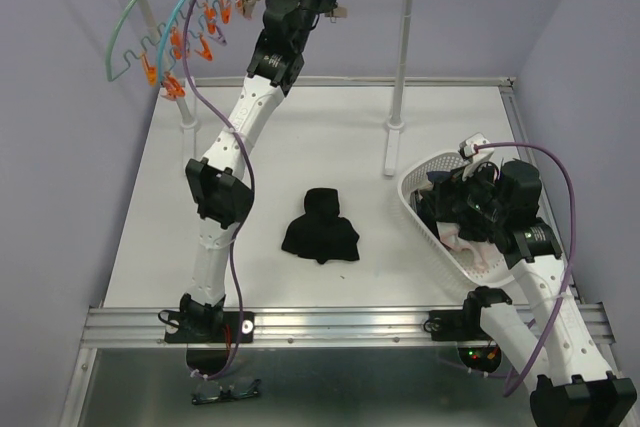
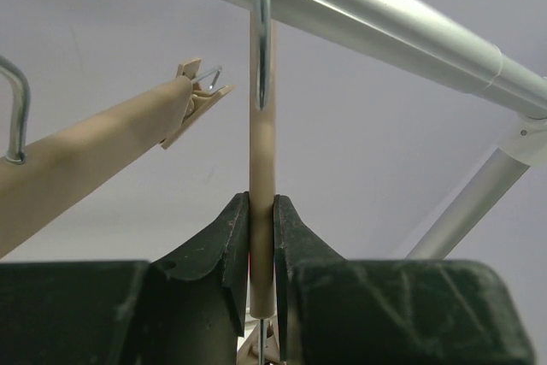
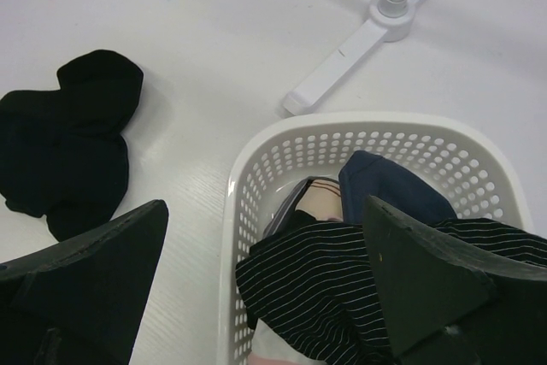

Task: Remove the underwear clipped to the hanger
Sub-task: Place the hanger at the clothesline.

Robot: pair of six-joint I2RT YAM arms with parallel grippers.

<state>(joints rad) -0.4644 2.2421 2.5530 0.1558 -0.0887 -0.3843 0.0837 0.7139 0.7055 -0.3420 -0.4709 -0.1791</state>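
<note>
Left end effector (image 2: 261, 215) raised, clamped; right end effector (image 3: 265, 207) spread.

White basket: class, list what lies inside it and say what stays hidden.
Inside the white basket lie a black pinstriped garment, a navy garment and a pale pink piece. Whatever lies beneath them, and the basket floor, is covered.

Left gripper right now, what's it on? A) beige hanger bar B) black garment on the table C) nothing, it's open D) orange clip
A: in the left wrist view the left gripper is closed on the upright beige hanger bar, with both fingers pressed against it.
</note>
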